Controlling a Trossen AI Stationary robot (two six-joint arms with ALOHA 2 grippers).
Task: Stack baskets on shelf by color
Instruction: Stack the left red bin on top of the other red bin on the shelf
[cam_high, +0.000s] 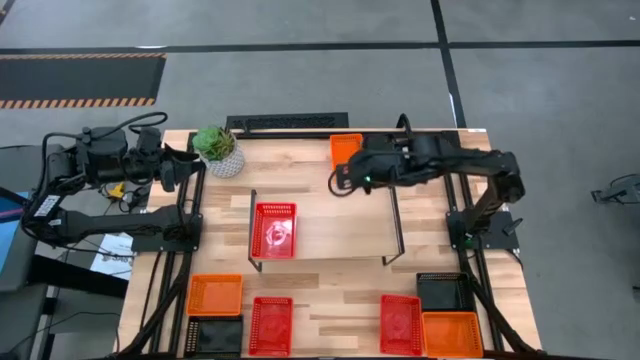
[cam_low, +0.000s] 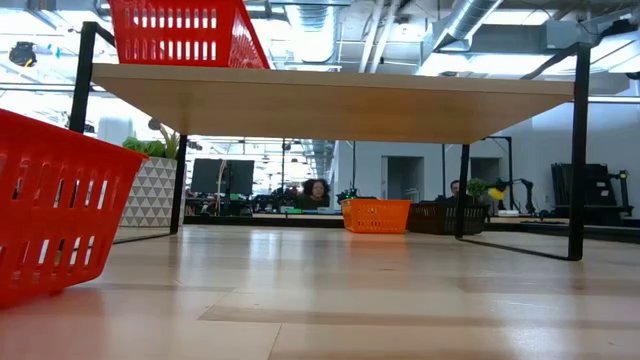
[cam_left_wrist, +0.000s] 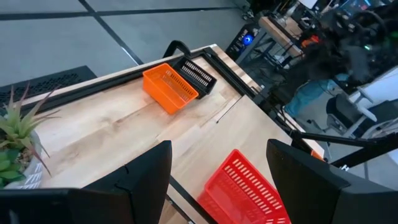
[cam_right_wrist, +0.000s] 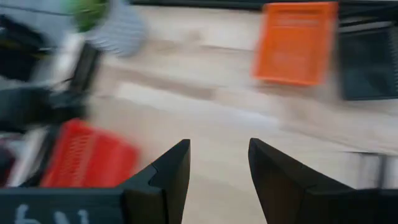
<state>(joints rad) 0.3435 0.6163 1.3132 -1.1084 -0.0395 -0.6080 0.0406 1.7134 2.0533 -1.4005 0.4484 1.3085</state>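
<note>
One red basket (cam_high: 274, 229) sat on the left end of the shelf (cam_high: 340, 225), while the other baskets lay on the table (cam_high: 330, 310) around the shelf: an orange and a black basket (cam_high: 345, 148) behind it, and in front of it an orange (cam_high: 215, 295), a black (cam_high: 215, 335) and a red one (cam_high: 270, 325) to the left, plus a red (cam_high: 400, 324), a black (cam_high: 442, 292) and an orange one (cam_high: 452, 334) to the right. The right gripper (cam_high: 340, 181) hovered over the shelf's back edge with its fingers (cam_right_wrist: 168, 174) parted and nothing between them. The left gripper (cam_high: 190, 165) waited beyond the shelf's left end beside the potted plant (cam_high: 218, 150), jaws spread and empty.
</note>
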